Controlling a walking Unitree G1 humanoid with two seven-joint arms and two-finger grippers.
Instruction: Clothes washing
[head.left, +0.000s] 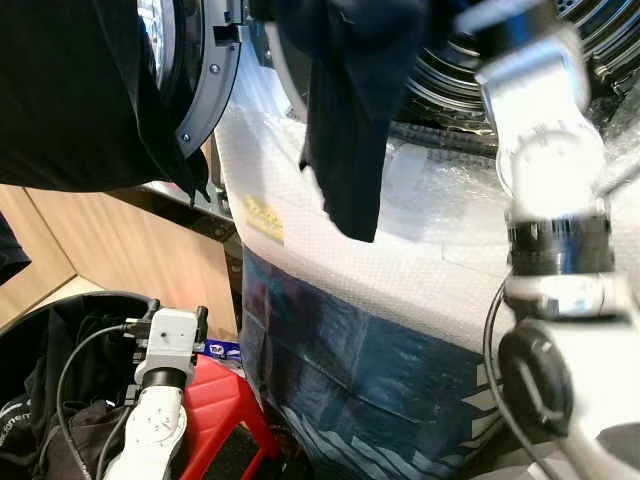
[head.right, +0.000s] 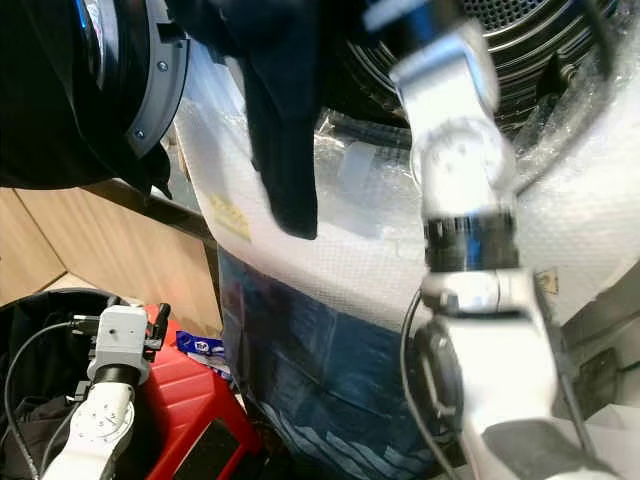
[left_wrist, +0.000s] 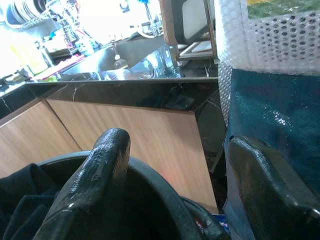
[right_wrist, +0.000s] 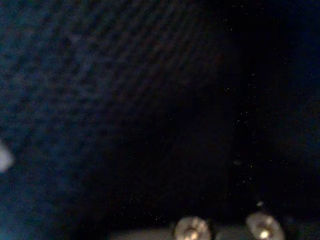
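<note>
Spread wide with nothing between them, the two black fingers (left_wrist: 95, 185) of the left gripper (left_wrist: 175, 192) hang low at the left of the scene, just above the rim of a black laundry basket (head.left: 95, 303) that holds dark clothes (head.left: 40, 390). Beside the basket, to its right, stands a red stool (head.left: 222, 398), and behind both runs a wood-fronted cabinet (head.left: 130, 250). Farther left and higher, black cloth (head.left: 70, 90) drapes over the open washing machine door (head.left: 205, 90), whose grey ring swings out to the left. At centre, a dark navy garment (head.left: 345, 120) hangs in front of the drum (head.right: 520, 45), its loose end dangling down in front of the machine's front panel, which is wrapped in white bubble wrap (head.left: 420, 250) over blue plastic film (head.left: 370, 390). At the right, the silver right arm (head.left: 550, 200) reaches up and away toward the drum opening, where the garment is. Whether the right gripper's jaws are open or closed cannot be told: its wrist camera gives a very dark close field of blue-black woven fabric (right_wrist: 90, 100), pressed near the lens.
</note>
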